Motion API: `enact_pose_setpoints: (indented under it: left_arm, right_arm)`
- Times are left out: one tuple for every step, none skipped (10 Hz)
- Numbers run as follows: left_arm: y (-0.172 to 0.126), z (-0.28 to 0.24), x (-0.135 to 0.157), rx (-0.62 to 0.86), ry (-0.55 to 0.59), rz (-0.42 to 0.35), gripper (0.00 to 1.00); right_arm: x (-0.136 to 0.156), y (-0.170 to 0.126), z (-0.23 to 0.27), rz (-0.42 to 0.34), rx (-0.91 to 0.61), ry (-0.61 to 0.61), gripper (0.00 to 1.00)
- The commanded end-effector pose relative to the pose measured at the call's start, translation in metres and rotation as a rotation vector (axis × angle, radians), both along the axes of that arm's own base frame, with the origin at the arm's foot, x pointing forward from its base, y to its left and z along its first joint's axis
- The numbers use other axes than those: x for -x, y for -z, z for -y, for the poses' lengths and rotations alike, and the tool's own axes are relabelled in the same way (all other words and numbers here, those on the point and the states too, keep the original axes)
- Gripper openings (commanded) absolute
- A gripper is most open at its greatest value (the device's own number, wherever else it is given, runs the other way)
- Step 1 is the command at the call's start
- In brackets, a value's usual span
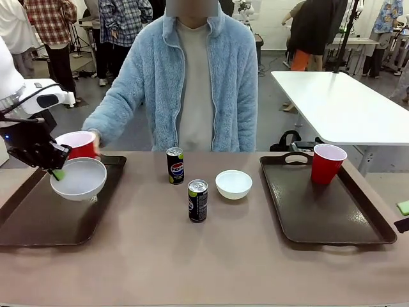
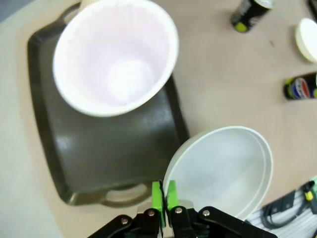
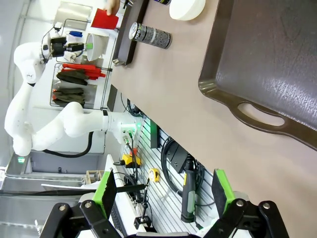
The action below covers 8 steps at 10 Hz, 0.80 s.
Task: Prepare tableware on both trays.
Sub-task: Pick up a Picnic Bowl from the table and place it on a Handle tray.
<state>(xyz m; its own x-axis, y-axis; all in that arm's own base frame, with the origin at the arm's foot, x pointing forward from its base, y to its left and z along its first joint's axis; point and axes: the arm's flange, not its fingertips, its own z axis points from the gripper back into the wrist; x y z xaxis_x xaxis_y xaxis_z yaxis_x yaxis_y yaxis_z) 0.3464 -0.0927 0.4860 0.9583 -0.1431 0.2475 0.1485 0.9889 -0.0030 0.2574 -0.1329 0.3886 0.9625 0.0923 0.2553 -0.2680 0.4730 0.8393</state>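
Note:
My left gripper (image 1: 57,171) (image 2: 164,196) is shut on the rim of a white bowl (image 1: 78,179) (image 2: 223,168), holding it just above the left tray (image 1: 38,217) (image 2: 99,148). Behind it the person's hand (image 1: 96,144) holds a red cup (image 1: 78,144) (image 2: 116,54) at the tray's far end. Two dark cans (image 1: 175,165) (image 1: 197,200) and a second white bowl (image 1: 234,183) stand mid-table. The right tray (image 1: 326,204) (image 3: 267,54) carries a red cup (image 1: 327,163). My right gripper (image 3: 163,191) (image 1: 404,214) hangs open and empty off the table's right edge.
The person in a light blue fleece stands at the far side, reaching toward the left tray. A white table (image 1: 345,102) stands behind on the right. Cables and a power strip (image 3: 148,198) lie on the slatted metal bench that my arms are mounted on.

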Motion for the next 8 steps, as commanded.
enact_pose_setpoints:
  left_arm:
    - [0.016,0.002,-0.016,-0.043,-0.003,0.020,0.02]
    - [0.018,0.000,-0.015,-0.051,0.016,0.018,0.02]
    - [0.021,-0.006,0.000,-0.095,0.074,-0.021,0.02]
    - [0.028,-0.011,0.028,-0.143,0.188,-0.092,0.02]
    - [0.033,-0.014,0.042,-0.180,0.213,-0.096,0.02]
    - [0.034,-0.015,0.039,-0.182,0.192,-0.086,0.02]
    - [0.037,-0.015,0.037,-0.191,0.145,-0.072,0.02]
    - [0.018,-0.002,0.011,-0.148,0.169,-0.110,0.02]
  right_arm:
    - [0.000,0.000,0.000,0.008,-0.016,-0.001,1.00]
    - [0.000,0.000,0.000,0.008,-0.016,-0.001,1.00]
    - [0.000,0.000,0.000,0.008,-0.016,-0.001,1.00]
    - [0.000,0.000,0.000,0.008,-0.016,-0.001,1.00]
    - [0.000,0.000,0.000,0.008,-0.016,-0.001,1.00]
    - [0.000,0.000,0.000,0.008,-0.016,-0.001,1.00]
    - [0.000,0.000,0.000,0.008,-0.016,-0.001,1.00]
    - [0.000,0.000,0.000,0.008,-0.016,-0.001,1.00]
